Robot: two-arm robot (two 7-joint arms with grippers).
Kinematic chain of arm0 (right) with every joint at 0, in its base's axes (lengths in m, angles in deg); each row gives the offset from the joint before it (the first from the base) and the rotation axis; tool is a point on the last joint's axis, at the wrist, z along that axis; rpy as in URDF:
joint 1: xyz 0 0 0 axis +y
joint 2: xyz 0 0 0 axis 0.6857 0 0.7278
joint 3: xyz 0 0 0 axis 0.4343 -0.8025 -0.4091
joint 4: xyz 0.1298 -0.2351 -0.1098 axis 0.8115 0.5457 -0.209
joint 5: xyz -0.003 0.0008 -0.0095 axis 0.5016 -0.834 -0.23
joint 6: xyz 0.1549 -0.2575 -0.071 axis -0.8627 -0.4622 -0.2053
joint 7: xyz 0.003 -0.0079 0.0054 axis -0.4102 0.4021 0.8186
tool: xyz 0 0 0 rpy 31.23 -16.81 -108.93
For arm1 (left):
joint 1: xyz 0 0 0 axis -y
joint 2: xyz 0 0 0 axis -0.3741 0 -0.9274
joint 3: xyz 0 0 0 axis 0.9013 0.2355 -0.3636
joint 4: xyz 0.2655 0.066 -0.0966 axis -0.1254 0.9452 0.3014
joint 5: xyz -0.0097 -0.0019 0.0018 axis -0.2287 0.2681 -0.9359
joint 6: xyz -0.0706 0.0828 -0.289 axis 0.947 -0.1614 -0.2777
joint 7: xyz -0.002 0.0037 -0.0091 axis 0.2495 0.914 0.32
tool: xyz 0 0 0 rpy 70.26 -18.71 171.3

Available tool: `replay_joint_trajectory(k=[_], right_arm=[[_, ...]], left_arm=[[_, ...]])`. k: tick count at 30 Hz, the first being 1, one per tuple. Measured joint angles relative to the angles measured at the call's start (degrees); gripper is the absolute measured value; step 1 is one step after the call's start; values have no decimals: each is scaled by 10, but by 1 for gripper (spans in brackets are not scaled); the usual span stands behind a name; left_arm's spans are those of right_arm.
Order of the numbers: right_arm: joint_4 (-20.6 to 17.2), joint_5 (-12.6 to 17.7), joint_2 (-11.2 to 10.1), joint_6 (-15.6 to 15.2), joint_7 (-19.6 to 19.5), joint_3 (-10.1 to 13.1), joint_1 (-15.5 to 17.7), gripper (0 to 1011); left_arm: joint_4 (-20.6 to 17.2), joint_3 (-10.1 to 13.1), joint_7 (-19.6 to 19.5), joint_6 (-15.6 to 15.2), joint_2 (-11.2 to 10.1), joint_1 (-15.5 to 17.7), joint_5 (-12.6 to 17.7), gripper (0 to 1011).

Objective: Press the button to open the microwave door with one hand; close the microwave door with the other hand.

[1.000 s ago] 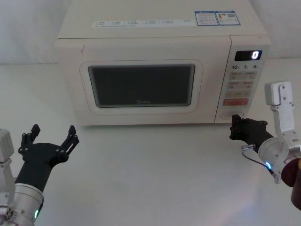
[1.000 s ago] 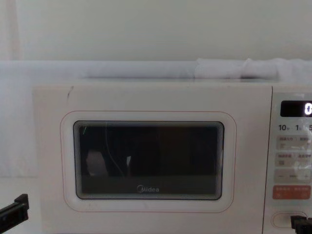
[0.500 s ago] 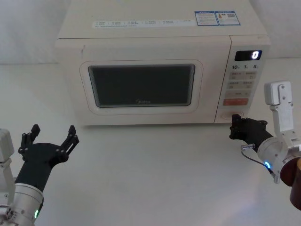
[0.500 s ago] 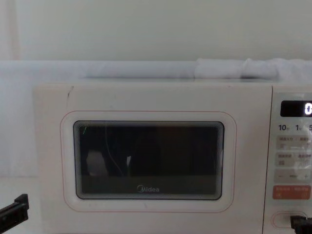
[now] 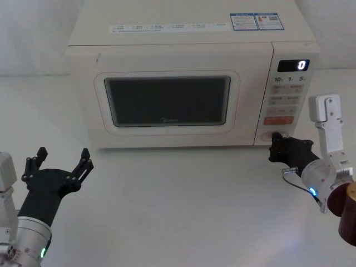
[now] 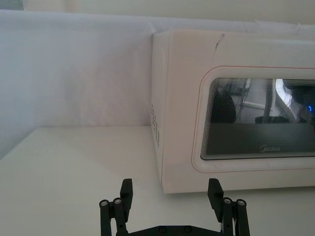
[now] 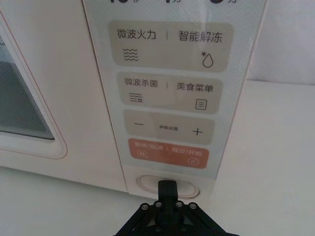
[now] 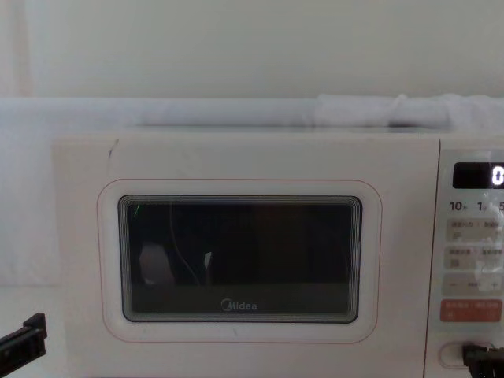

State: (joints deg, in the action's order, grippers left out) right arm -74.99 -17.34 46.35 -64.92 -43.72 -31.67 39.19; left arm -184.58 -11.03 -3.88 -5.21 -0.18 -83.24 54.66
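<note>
Black angular left gripper (image 5: 60, 162) and right gripper (image 5: 273, 149) on silver wrists with green and blue lights; white bracket, grey cable, red-brown forearm at lower right.

You're looking at a plain white table (image 5: 183, 200) that stretches near to far, evenly lit, with soft shadows. Behind it, a pale wall (image 8: 236, 47) fills the far side. A white cloth-like ledge (image 8: 378, 112) runs along the wall's base, bunched up toward the right.
</note>
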Motion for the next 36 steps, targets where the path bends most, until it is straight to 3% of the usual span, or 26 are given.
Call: replay_joint_trajectory(k=[36], right_arm=[[34,-9,17,23,-5,4,-21,0]], left_arm=[[0,0,0,0,0,0,0,1001]])
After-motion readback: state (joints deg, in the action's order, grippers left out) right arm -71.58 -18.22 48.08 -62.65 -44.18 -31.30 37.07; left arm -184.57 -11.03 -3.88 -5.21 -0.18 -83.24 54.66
